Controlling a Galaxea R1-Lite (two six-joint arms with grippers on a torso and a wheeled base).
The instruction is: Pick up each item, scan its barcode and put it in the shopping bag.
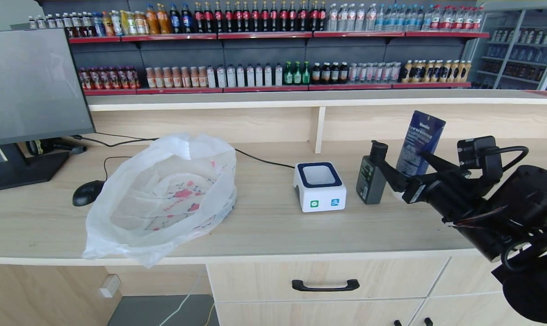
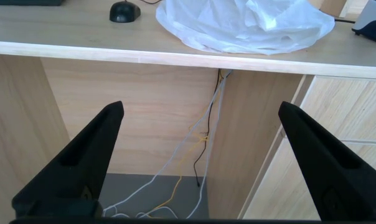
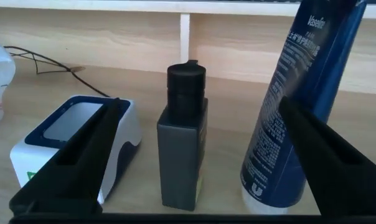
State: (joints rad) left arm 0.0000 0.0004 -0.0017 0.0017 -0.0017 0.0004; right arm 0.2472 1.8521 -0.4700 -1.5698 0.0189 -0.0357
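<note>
Nothing seemed bagged: the shopping bag [image 1: 164, 194] lay open, apparently empty. My right gripper [image 1: 400, 151] was spread wide short of the dark bottle [image 1: 370, 179], standing beside the scanner [image 1: 319, 186], with the blue tube [image 1: 420, 140] just to its right; my left gripper [image 2: 200, 112] hung spread below the counter [image 1: 273, 226]

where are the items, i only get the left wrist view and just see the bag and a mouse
Observer: A dark bottle and a blue tube stand just right of the scanner.
Operator: is either gripped yet
Observer: No. The right gripper is open, close to the bottle, holding nothing.
Operator: anything bagged yet
Observer: From the head view the bag looks empty inside.
</note>
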